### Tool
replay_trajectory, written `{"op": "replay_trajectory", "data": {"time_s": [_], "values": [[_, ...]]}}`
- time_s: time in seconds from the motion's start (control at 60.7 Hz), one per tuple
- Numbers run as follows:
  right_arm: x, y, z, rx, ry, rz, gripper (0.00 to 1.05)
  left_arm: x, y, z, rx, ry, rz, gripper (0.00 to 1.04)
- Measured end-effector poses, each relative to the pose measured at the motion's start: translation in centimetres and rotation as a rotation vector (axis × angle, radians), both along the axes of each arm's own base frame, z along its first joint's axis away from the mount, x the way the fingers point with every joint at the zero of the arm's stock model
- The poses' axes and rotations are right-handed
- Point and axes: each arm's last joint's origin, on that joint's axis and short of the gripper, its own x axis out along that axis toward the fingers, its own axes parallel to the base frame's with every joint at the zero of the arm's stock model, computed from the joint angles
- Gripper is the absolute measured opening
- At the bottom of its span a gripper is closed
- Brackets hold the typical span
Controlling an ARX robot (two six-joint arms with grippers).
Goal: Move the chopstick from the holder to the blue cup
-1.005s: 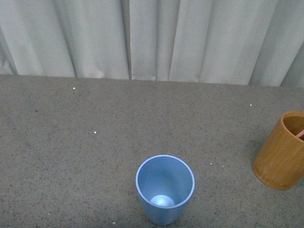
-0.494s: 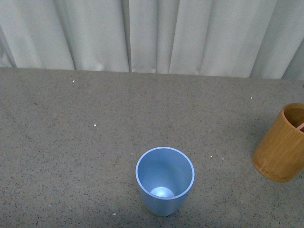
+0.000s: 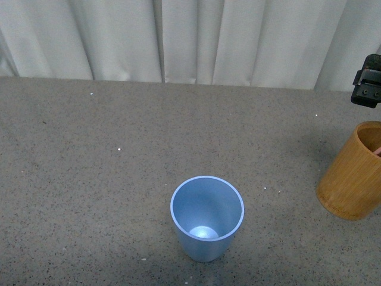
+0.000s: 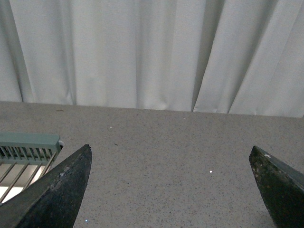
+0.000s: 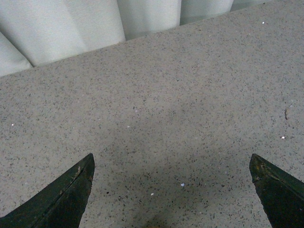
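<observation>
The blue cup (image 3: pixel 206 225) stands upright and empty at the near middle of the grey table. The orange-brown holder (image 3: pixel 352 174) stands at the right edge of the front view, partly cut off. A bit of a salmon-pink chopstick (image 3: pixel 378 152) shows inside its rim. A black part of my right arm (image 3: pixel 368 80) hangs above and behind the holder. My right gripper (image 5: pixel 171 190) is open over bare tabletop and holds nothing. My left gripper (image 4: pixel 171 190) is open and empty over bare tabletop. Neither wrist view shows the cup or the holder.
White curtains (image 3: pixel 190 39) hang along the table's far edge. A grey-green slatted rack (image 4: pixel 26 145) lies beside one left finger (image 4: pixel 61 190) in the left wrist view. Small white specks dot the table (image 3: pixel 89 179).
A black part of my right arm has come into the front view above the holder. The cup and the holder sit slightly higher in the picture than before.
</observation>
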Motion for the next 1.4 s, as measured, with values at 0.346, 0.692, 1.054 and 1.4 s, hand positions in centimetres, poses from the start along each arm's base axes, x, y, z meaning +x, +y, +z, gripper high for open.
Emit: {"op": "replay_trajectory", "data": {"time_s": [0.346, 0.692, 1.054, 1.4], "values": [[0.5, 0.2, -1.1, -0.026, -0.008, -0.017, 0.79, 0.0, 0.0, 0.0, 0.000, 0.000, 0.000, 0.98], [0.2, 0.3, -1.6, 0.000, -0.029, -0.009, 0.24, 0.0, 0.0, 0.0, 0.000, 0.000, 0.000, 0.98], [-0.4, 0.2, -1.7, 0.046, -0.053, -0.004, 0.01, 0.0, 0.0, 0.0, 0.000, 0.000, 0.000, 0.98], [-1.9, 0.1, 2.4, 0.108, -0.191, 0.005, 0.01, 0.0, 0.0, 0.0, 0.000, 0.000, 0.000, 0.98]]}}
